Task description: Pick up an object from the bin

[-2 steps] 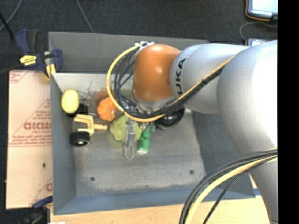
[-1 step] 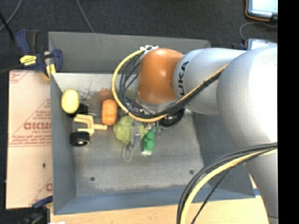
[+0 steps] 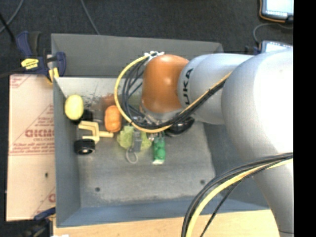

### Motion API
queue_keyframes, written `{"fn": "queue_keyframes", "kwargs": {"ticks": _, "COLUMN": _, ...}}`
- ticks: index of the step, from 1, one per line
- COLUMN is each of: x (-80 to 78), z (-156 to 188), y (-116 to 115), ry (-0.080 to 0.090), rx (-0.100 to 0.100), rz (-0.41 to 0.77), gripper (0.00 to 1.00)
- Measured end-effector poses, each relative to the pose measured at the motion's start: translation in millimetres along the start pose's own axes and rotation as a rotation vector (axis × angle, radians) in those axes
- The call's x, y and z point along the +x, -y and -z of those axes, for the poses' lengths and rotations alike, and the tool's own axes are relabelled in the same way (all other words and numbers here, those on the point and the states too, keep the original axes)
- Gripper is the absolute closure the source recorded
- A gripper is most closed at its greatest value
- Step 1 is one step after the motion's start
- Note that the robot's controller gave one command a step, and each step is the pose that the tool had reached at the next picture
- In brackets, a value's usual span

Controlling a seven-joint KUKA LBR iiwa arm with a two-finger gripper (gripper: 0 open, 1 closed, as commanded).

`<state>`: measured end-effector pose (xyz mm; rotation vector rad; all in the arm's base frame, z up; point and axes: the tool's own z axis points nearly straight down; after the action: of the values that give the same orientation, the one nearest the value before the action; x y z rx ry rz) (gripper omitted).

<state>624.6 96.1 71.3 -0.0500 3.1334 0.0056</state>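
1. The gripper [image 3: 148, 123] is hanging beneath the orange wrist cover [image 3: 160, 85], over the middle of the grey bin [image 3: 148, 191]. Whether it is standing apart or together I cannot tell.
2. Nearest it, a pale green lumpy thing [image 3: 128, 137] and a dark green bottle-shaped thing [image 3: 158, 151] are lying just beside each other. Either is looking like the probable pick.
3. A grey wire loop [image 3: 132, 156] is crowding against these two, so a grasp is risking catching two things at once, or nudging one aside.
4. The yellow cables [image 3: 118, 90] are looping low round the wrist and may be brushing things.
5. An orange oval thing [image 3: 112, 118] is sitting just to the left. A yellow lemon-shaped thing [image 3: 74, 106] and a tan handled toy with a black wheel [image 3: 85, 146] are lying further left, blocking nothing.
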Motion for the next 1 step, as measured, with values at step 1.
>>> {"fn": "queue_keyframes", "kwargs": {"ticks": 1, "x": 0.3, "z": 0.0, "y": -0.6, "ry": 0.000, "rx": 0.000, "rz": 0.000, "gripper": 1.00}}
